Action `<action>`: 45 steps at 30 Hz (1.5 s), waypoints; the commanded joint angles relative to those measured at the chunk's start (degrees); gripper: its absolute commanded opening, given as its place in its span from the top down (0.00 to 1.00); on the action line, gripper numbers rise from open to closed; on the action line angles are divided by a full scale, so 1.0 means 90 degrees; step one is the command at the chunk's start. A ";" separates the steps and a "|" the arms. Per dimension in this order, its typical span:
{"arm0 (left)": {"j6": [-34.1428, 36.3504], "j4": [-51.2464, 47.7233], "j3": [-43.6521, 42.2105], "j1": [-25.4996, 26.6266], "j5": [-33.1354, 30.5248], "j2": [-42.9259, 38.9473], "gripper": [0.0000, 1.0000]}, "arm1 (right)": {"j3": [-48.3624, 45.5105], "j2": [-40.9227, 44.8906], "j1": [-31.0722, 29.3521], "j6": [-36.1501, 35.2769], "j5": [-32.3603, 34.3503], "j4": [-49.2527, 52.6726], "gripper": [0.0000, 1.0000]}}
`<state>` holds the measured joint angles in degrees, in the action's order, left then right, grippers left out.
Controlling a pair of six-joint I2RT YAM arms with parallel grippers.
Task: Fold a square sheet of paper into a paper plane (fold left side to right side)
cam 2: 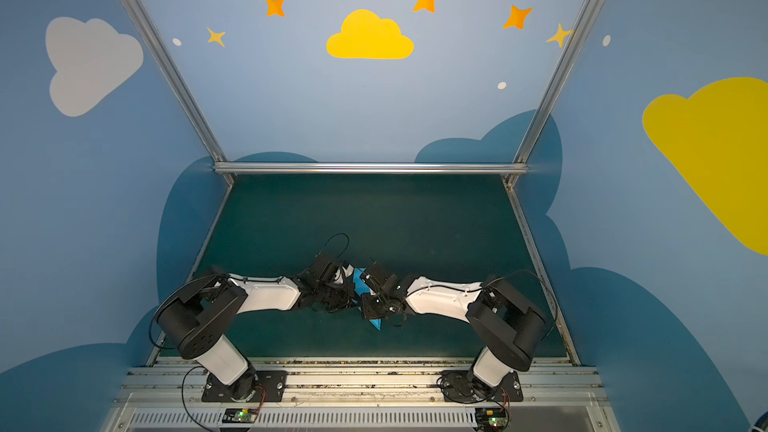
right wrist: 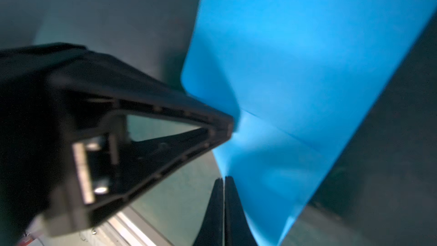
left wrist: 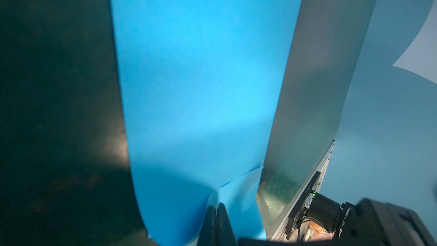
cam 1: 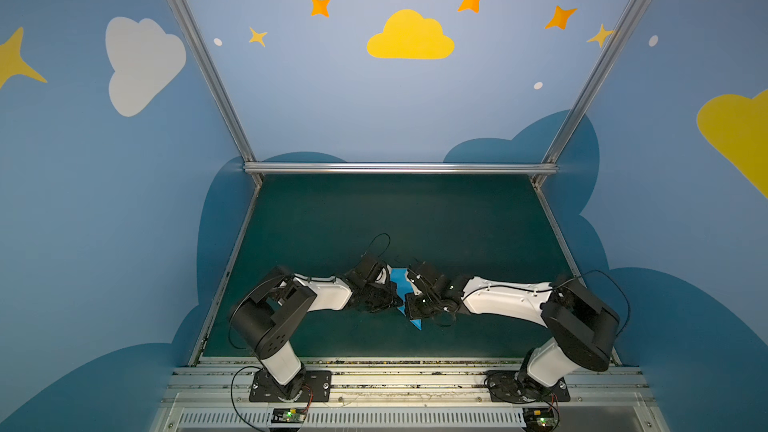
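The square sheet of paper point(cam 1: 399, 277), bright sky-blue, lies on the green mat between my two arms near the table's middle; its lower corner point(cam 1: 415, 323) points toward the front. My left gripper point(left wrist: 217, 205) is shut on one edge of the sheet point(left wrist: 201, 79), where the paper bends and a layer edge runs past the tips. My right gripper point(right wrist: 224, 178) is shut on the sheet point(right wrist: 307, 67) close by, and the left gripper's fingers point(right wrist: 220, 124) pinch the paper just beside it. In both top views the wrists hide the fingertips. No paper plane is in view.
The green mat point(cam 1: 374, 218) is bounded by aluminium rails at the back point(cam 1: 399, 168) and front point(cam 1: 415, 380). Blue painted walls close in the left, right and far sides. Both arm bases stand on the front rail.
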<state>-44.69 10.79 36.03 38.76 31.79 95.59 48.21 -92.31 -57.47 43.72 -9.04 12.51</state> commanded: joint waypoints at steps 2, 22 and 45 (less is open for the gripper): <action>0.0034 -0.0331 -0.0203 0.0026 -0.0375 0.0190 0.96 | 0.0239 -0.0137 -0.0020 0.0053 0.0106 0.0194 1.00; -0.0089 -0.0427 -0.0216 0.0029 -0.0471 0.0171 0.96 | -0.0658 -0.0080 -0.0127 0.0292 0.0081 -0.0112 1.00; -0.0127 -0.0589 -0.0224 0.0031 -0.0589 0.0024 0.96 | -0.2678 0.1509 -0.0122 0.1025 0.0526 0.0211 1.00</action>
<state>-45.87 11.03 35.70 38.98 30.74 95.22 27.94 -79.05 -59.51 51.88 -7.97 1.54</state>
